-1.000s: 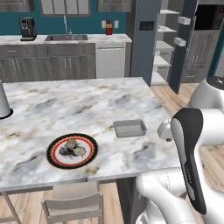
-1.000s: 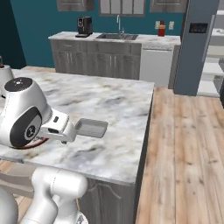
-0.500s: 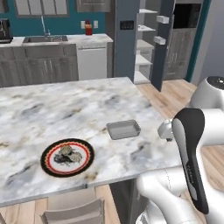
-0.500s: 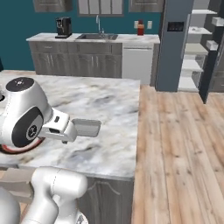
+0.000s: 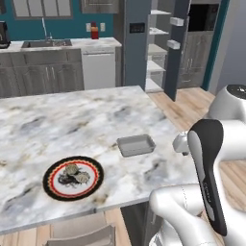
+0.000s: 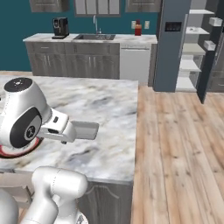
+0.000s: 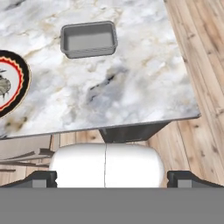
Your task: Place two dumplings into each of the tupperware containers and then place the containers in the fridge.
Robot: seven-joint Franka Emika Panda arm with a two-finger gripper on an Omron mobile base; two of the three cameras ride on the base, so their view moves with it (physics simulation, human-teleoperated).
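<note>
The gripper [image 7: 113, 177] hangs off the near right corner of the island, above its edge and the wood floor; its two dark finger tips [image 7: 41, 178] stand far apart at the bottom corners of the hand view, released, with nothing between them.

On the marble island top [image 5: 57, 125], near the front edge and to the left, lies a round plate [image 5: 73, 177] with a dark rim and a red zigzag ring. Two dumplings [image 5: 76, 175] sit on it, small wrinkled tan lumps close together at the plate's middle. A slice of the same plate shows at the left edge of the hand view.

Right of the plate and a little farther back, one tupperware container [image 5: 136, 145] rests flat on the marble, a shallow grey tray with rounded corners, empty, well apart from the plate and inside the island's right edge. It is also visible in the hand view [image 7: 89, 39].

Beyond the island, on the far wall, a counter [image 6: 87, 39] carries a sink with a tap, a dark coffee machine [image 6: 60, 27] at the left and a red bottle [image 6: 138, 29] at the right. Right of that counter stands the fridge [image 6: 175, 43], slate blue-grey, with a dark panel on its front and its door swung open, so the white shelves [image 6: 190, 64] show.
</note>
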